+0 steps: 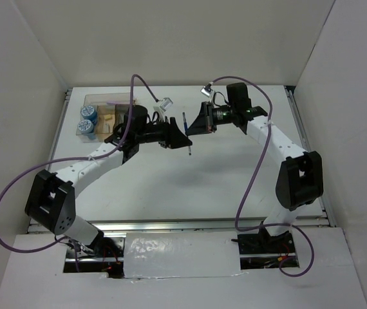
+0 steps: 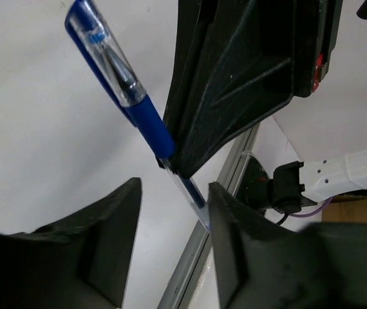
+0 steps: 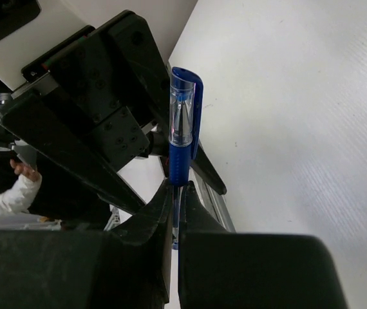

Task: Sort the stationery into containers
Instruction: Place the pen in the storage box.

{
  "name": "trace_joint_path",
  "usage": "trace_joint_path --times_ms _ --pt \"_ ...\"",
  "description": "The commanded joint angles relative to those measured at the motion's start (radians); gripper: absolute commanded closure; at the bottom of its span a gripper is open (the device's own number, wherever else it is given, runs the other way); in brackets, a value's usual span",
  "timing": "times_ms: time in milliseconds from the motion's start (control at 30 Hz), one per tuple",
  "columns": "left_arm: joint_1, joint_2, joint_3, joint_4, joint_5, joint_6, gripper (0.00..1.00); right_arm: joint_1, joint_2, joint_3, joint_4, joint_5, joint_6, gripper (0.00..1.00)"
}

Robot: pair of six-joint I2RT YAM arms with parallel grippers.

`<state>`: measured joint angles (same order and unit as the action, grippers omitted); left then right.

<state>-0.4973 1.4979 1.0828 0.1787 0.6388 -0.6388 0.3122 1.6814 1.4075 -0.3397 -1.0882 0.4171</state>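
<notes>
Mounted high above and behind both arm bases, looking down and forward over the whole bench (image 1: 190,187), far enough to frame both arms entire and the side walls. Fixed on the left wrist, sighting along the left end effector (image 2: 174,196) at very close range, with the bench tilted behind. Fixed likewise on the right wrist, sighting past the right end effector (image 3: 176,196) from roughly the opposite side, just as close. Common to all three: the blue pen (image 1: 185,130) at mid-bench. Caught also in each wrist view: the other arm's end effector, large and dark.
</notes>
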Motion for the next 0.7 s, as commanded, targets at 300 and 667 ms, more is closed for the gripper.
trace_joint_path --times_ms 300,667 --pt "0.022 0.016 0.069 -0.019 0.013 0.004 0.90 0.002 0.012 0.048 0.070 -0.036 0.038 0.78" --pt "0.371 0.084 0.317 -0.556 -0.295 0.410 1.00 -0.166 -0.045 0.088 -0.327 0.276 -0.328 0.32"
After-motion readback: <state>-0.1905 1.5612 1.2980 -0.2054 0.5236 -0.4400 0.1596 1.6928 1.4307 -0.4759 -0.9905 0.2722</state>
